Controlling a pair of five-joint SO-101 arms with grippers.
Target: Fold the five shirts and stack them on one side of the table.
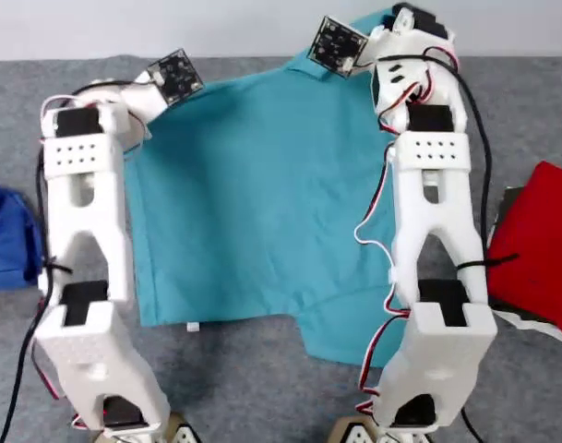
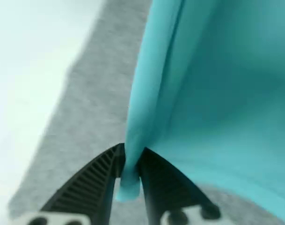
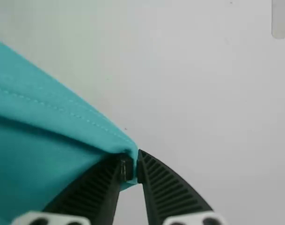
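Note:
A teal shirt (image 1: 253, 203) lies spread between the two arms in the high view, its far edge lifted. My left gripper (image 2: 129, 176) is shut on a fold of the teal shirt (image 2: 217, 93) at its far left corner. My right gripper (image 3: 130, 171) is shut on the hemmed edge of the teal shirt (image 3: 44, 140) at the far right corner, raised against a pale wall. A red shirt (image 1: 539, 240) rests at the right edge of the table. A blue shirt (image 1: 5, 238) sits bunched at the left edge.
The grey table cover (image 1: 244, 388) shows bare in front of the teal shirt. Both white arms (image 1: 87, 277) stretch over the shirt's sides. A dark item (image 1: 507, 198) lies under the red shirt.

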